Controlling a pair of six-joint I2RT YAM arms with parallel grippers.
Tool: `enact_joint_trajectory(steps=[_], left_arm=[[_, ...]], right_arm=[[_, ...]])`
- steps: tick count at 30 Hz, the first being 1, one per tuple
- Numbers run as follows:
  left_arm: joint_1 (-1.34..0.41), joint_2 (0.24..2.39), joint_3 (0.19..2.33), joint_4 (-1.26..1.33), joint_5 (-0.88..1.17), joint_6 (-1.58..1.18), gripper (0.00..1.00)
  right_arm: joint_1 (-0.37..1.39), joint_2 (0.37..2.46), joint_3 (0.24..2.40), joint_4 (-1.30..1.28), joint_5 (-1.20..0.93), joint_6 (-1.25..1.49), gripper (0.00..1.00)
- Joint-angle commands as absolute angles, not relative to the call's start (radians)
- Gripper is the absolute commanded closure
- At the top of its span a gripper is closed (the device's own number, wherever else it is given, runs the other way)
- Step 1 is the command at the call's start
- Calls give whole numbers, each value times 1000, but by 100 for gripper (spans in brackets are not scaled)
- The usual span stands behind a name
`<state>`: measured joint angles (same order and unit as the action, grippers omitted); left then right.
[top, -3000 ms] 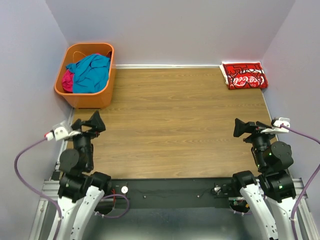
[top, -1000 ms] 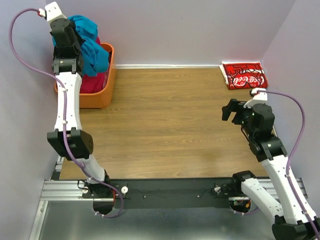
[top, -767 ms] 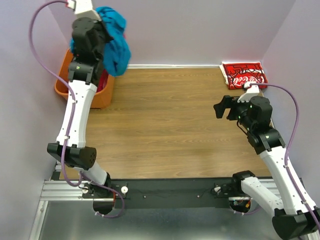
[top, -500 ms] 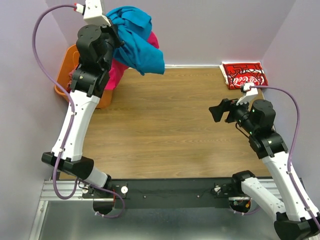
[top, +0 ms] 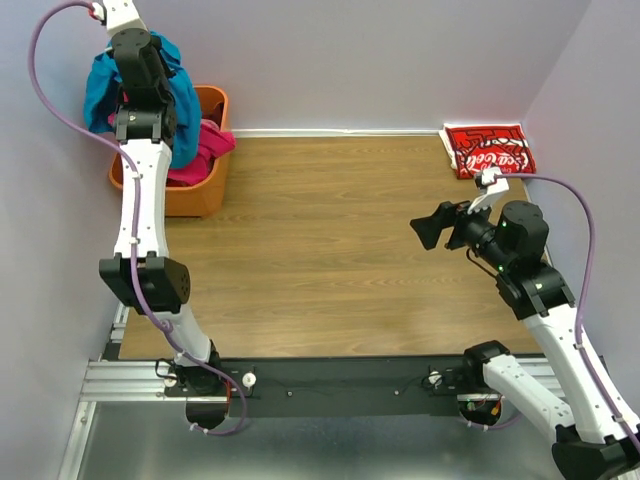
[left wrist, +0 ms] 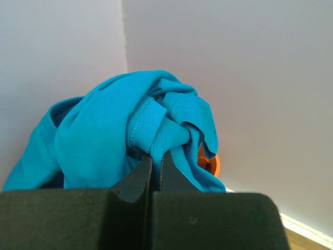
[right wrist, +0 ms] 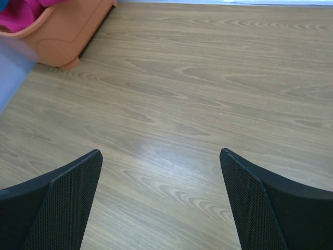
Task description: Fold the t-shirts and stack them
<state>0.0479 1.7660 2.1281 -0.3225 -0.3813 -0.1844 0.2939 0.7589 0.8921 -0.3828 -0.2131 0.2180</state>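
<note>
My left gripper (left wrist: pixel 155 159) is shut on a bunched fold of the teal-blue t-shirt (left wrist: pixel 104 130). It holds the shirt high in the back left corner, where the cloth (top: pixel 100 90) hangs over the orange basket (top: pixel 195 195). A magenta-pink t-shirt (top: pixel 205 145) lies in that basket, partly over its right rim. The red t-shirt (top: pixel 490 150) with white script lies folded at the table's back right corner. My right gripper (top: pixel 425 232) hangs open above the bare wood right of centre; nothing is between its fingers (right wrist: pixel 67 192).
The basket (right wrist: pixel 67 36) stands against the left wall at the back, with the magenta cloth (right wrist: pixel 21 13) showing in the right wrist view. Walls close the table on the left, back and right. Wood tabletop (top: pixel 330 250) spreads between the arms.
My left arm has swung back left from over the table, carrying the teal-blue shirt above the basket. The magenta-pink shirt has dropped into the basket. My right gripper has edged left.
</note>
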Motion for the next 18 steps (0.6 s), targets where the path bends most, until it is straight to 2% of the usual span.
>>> enact_joint_trajectory(steps=[1, 6, 11, 15, 16, 18], left_arm=[[57, 1801, 2097, -272, -275, -199, 100], [138, 1824, 1944, -204, -312, -247, 100], [156, 1905, 2097, -300, -178, -222, 100], [158, 1885, 1973, -275, -146, -250, 100], [161, 1893, 1970, -276, -159, -255, 98], [166, 1952, 2002, -310, -182, -256, 84]], right_arm=[[299, 772, 894, -370, -184, 233, 0], [299, 778, 865, -370, -160, 255, 0], [299, 788, 836, -367, -121, 267, 0], [299, 821, 841, -365, -98, 273, 0], [299, 825, 842, -361, -95, 272, 0], [298, 842, 848, -359, -100, 265, 0]])
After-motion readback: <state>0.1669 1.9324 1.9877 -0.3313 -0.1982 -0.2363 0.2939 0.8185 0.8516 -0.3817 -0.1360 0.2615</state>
